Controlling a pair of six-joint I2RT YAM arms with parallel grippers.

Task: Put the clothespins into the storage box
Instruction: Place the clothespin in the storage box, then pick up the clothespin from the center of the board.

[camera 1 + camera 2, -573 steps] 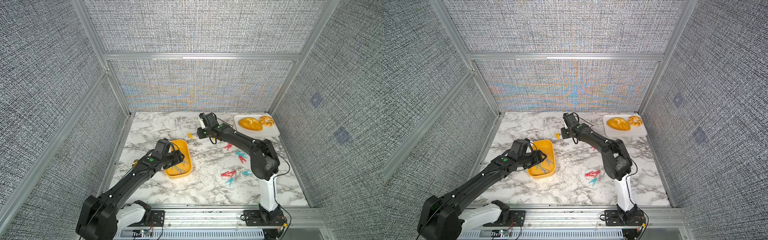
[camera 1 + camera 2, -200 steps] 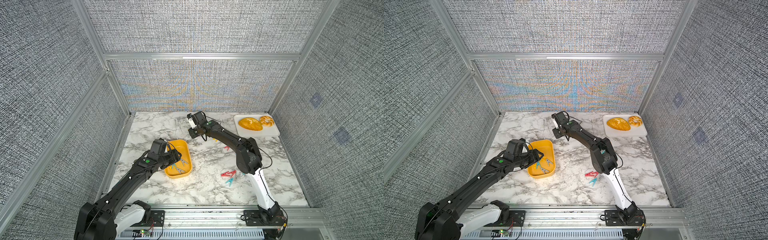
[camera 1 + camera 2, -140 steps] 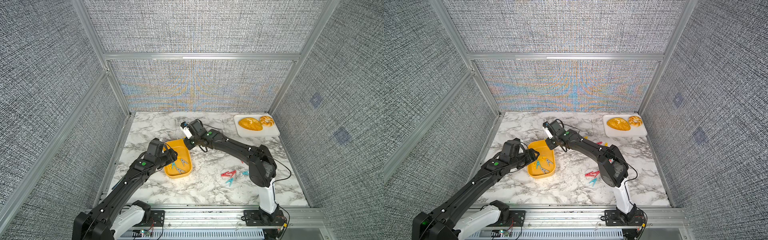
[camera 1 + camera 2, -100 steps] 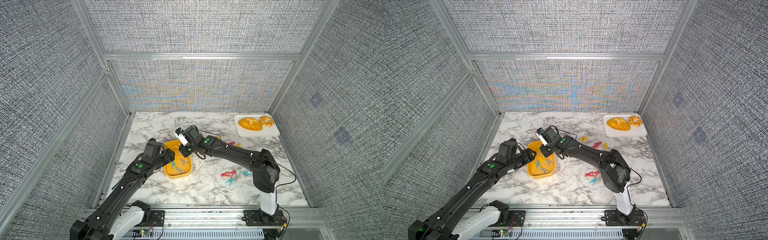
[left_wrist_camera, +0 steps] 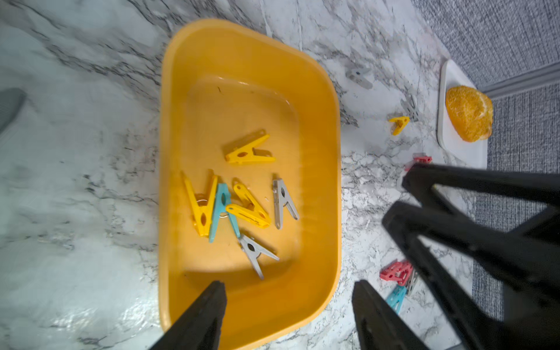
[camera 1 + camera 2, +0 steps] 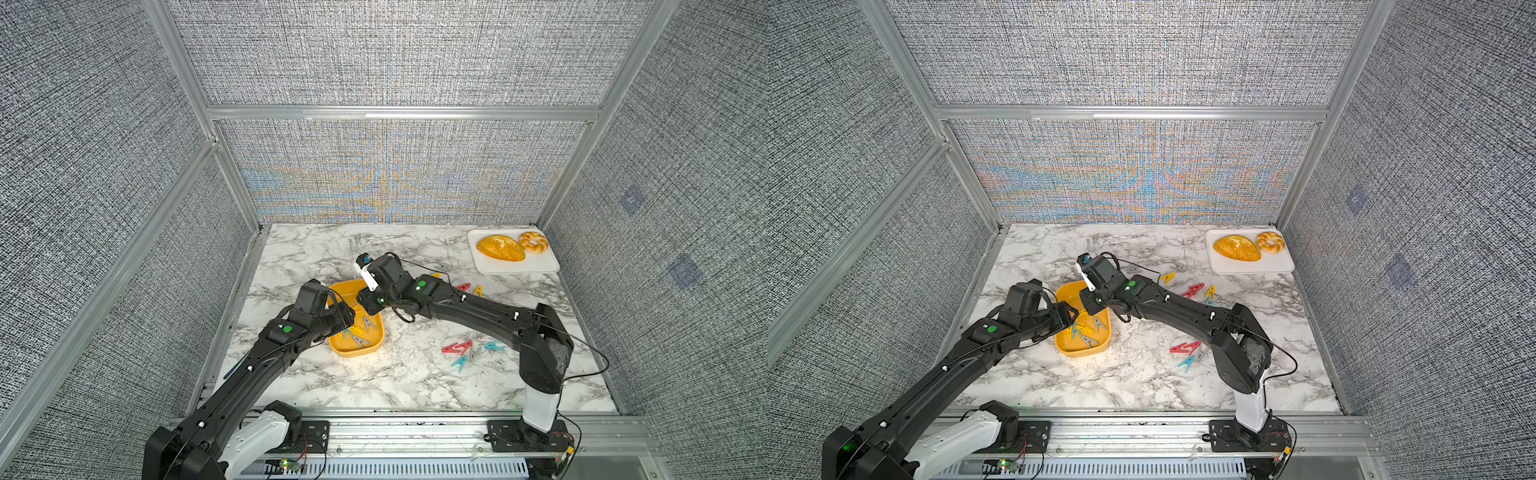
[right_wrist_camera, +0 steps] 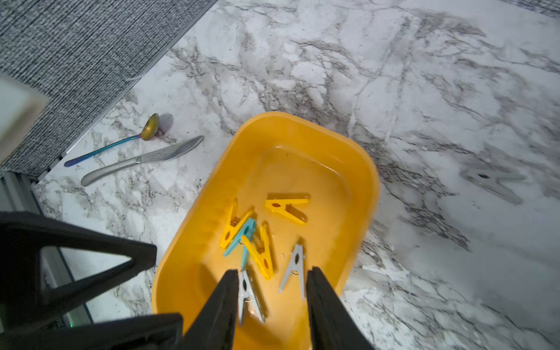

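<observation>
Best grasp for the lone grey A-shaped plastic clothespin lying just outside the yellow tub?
The grey clothespin lies flat on the marble table, clear of the yellow-orange storage tub. Come straight down from above and, probably best, pinch across its narrow joined end, jaws on either side; the splayed legs are wider and thinner.

Six clothespins (image 5: 242, 206) were found inside the storage box (image 5: 321, 121). More clothespins were scattered on the table (image 6: 374, 386) to its right. A tray (image 6: 515, 268) was placed in the far right corner.
</observation>
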